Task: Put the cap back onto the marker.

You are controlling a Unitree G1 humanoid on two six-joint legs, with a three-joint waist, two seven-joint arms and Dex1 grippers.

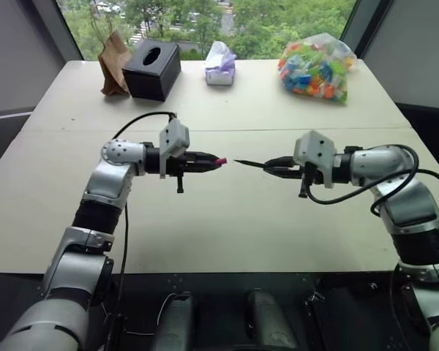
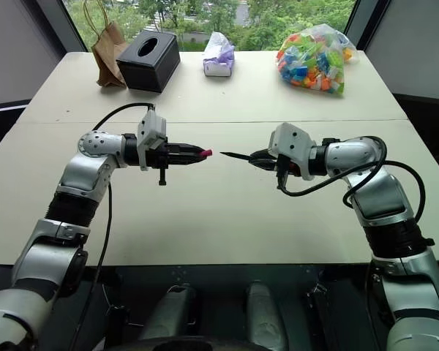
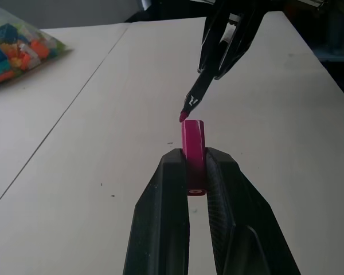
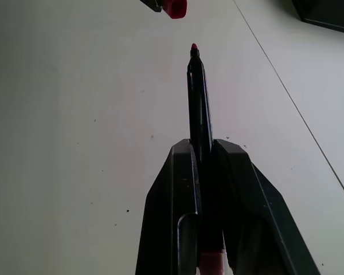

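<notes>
pink plastic tube cap [image 3: 193, 150] sits clamped in the left tool [image 1: 205, 162], above the table's [image 1: 227, 219] middle; the right tool [image 1: 278, 167] grips the slim black marker [image 4: 199, 97], tip just short. slight misalignment could jam the tip against the cap's rim.

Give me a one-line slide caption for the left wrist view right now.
Left gripper pinches the red cap, its open end just short of the marker tip offered by the right gripper above the table.
</notes>
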